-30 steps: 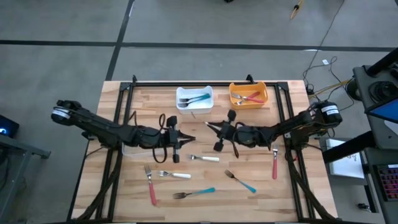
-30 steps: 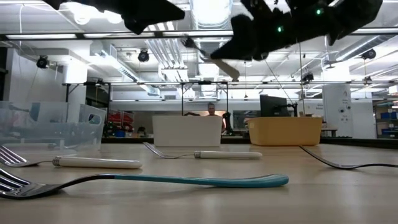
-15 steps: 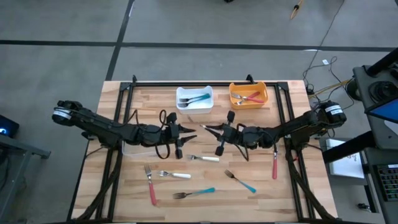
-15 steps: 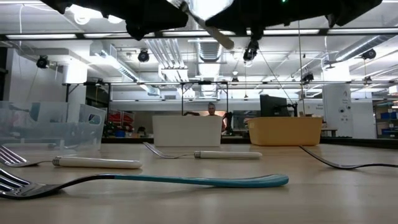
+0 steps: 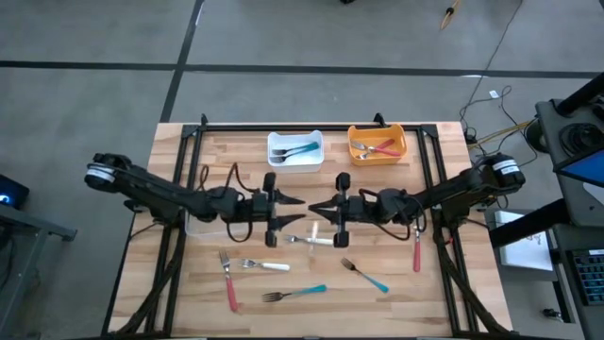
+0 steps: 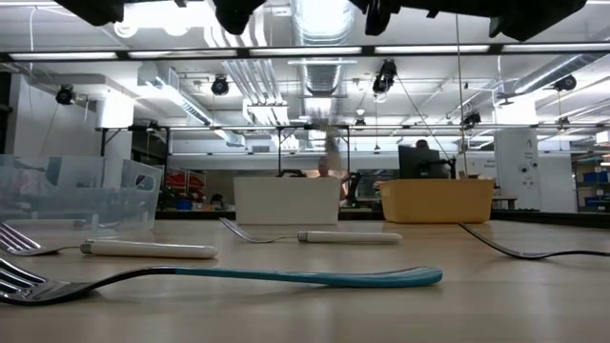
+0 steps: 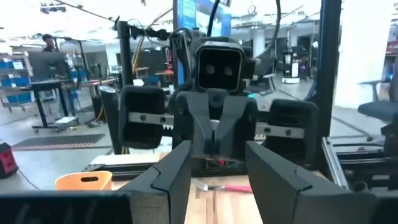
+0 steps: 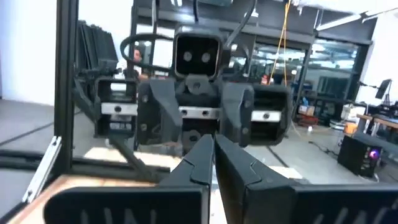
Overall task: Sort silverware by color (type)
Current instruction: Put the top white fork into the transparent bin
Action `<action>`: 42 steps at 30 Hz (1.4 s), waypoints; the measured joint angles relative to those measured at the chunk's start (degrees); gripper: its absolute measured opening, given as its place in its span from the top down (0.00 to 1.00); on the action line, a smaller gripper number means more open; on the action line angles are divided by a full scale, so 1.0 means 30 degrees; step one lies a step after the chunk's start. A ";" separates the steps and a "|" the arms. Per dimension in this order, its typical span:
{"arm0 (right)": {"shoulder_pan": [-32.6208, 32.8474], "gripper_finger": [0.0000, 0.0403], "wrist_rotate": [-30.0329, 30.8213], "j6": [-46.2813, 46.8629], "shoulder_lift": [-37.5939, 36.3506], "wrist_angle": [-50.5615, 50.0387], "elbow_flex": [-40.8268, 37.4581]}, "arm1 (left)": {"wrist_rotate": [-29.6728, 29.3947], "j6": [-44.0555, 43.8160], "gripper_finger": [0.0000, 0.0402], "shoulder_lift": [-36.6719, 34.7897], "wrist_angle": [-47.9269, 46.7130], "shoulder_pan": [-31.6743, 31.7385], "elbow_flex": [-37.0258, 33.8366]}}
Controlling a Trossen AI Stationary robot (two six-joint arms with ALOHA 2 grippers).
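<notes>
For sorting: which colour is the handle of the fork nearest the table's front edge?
Teal-blue handle; the low view shows it best.

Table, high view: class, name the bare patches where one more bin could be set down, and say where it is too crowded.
Bare wood lies at the table's front right corner, right of the teal fork, and along the back left edge beside the white bin. The middle is crowded: left gripper and right gripper meet there, with forks scattered in front.
</notes>
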 joint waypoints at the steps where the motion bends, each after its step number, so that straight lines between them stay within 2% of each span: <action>1: 0.0000 0.98 0.0002 -0.0009 0.0062 -0.0153 -0.0007 | -0.0064 0.0131 0.67 0.0146 0.0035 0.0008 0.0000; 4: 0.0000 0.98 0.0406 0.0012 0.0044 -0.1090 -0.0015 | -0.1008 0.0241 0.67 0.0342 -0.0734 0.0007 0.0000; 7: 0.0002 0.98 0.2151 0.0000 -0.0353 -0.2925 -0.0015 | -0.1534 0.0141 0.68 -0.0137 -0.2139 0.0007 0.0000; 9: -0.0011 0.98 0.2982 0.0308 -0.0771 -0.4903 -0.0011 | -0.1886 0.0117 0.68 -0.0654 -0.3215 0.0015 0.0000; 12: 0.0000 0.98 0.3021 0.1593 -0.1589 -0.9509 0.0259 | -0.2007 0.0110 0.69 -0.1478 -0.5100 0.0015 0.0000; 14: 0.0000 0.98 0.1745 0.2571 -0.2092 -1.2772 0.0479 | -0.2007 0.0112 0.69 -0.2056 -0.6210 0.0015 0.0000; 16: -0.0015 0.98 -0.1082 0.3469 -0.2231 -1.4625 0.0481 | -0.2002 0.0107 0.70 -0.2497 -0.7035 0.0015 0.0000; 19: 0.0042 0.98 -0.5540 0.5019 -0.1762 -1.5332 0.0452 | -0.2007 0.0109 0.71 -0.2851 -0.7409 0.0015 0.0000; 21: 0.0220 0.98 -0.7077 0.5760 -0.1089 -1.5207 0.0452 | -0.1985 0.0107 0.71 -0.3019 -0.7403 0.0000 0.0000; 24: 0.0652 0.98 -0.7867 0.5903 -0.0041 -1.4966 0.0452 | -0.1733 0.0102 0.71 -0.3123 -0.7555 -0.0031 0.0000; 29: 0.1372 0.98 -0.8068 0.5855 0.1582 -1.4841 0.0814 | -0.1636 0.0102 0.71 -0.3247 -0.7814 -0.0211 0.0000; 33: 0.1476 0.98 -0.8062 0.5732 0.3074 -1.4878 0.1596 | -0.1636 0.0070 0.71 -0.3279 -0.7812 -0.0255 0.0000; 35: 0.1501 0.98 -0.8772 0.5416 0.3763 -1.4976 0.2165 | -0.1636 -0.0128 0.71 -0.3306 -0.7791 -0.0255 0.0000; 38: 0.1524 0.98 -0.9055 0.3929 0.4528 -1.6900 0.3082 | -0.1579 -0.0845 0.71 -0.3306 -0.7985 -0.0304 0.0000; 42: 0.1808 0.97 -0.8985 0.0909 0.5262 -1.9096 0.5020 | -0.0405 -0.1460 0.71 -0.3306 -0.8528 -0.0335 0.0000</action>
